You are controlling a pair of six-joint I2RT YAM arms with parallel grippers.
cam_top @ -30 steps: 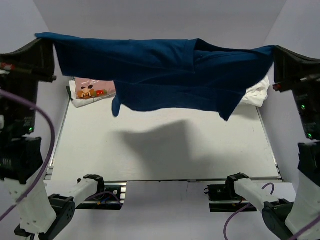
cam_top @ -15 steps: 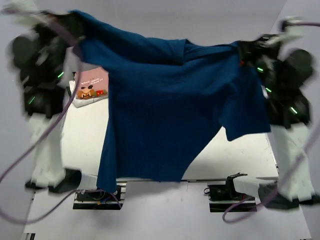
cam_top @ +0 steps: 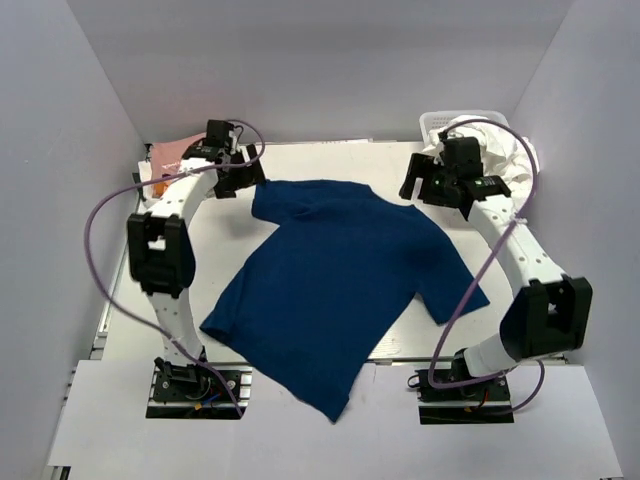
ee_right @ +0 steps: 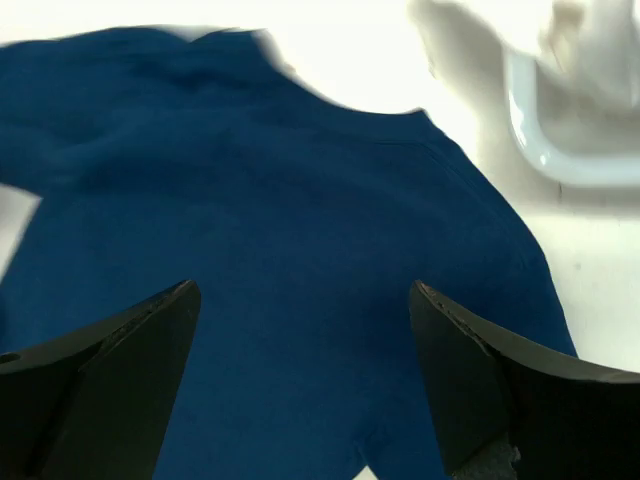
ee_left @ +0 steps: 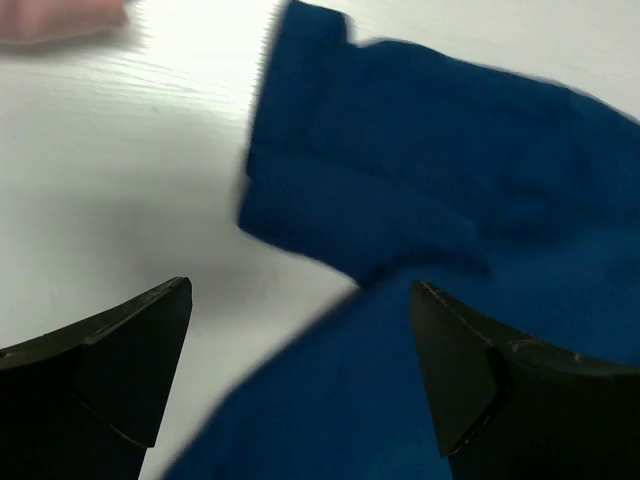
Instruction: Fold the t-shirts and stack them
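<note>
Looks like the spread-out step is basically done. The navy t-shirt lies flat-ish on the table, skewed, with its collar far and its hem corner hanging over the near edge. The left gripper sits by the far-left sleeve and the right gripper by the far-right shoulder, both with fingers apart and holding nothing. The left sleeve is bunched. I'd guess the next move is straightening it, then pinching a side for the first fold.

I count one navy t-shirt, one pink t-shirt, one white basket with white cloth, a left arm and a right arm.
</note>
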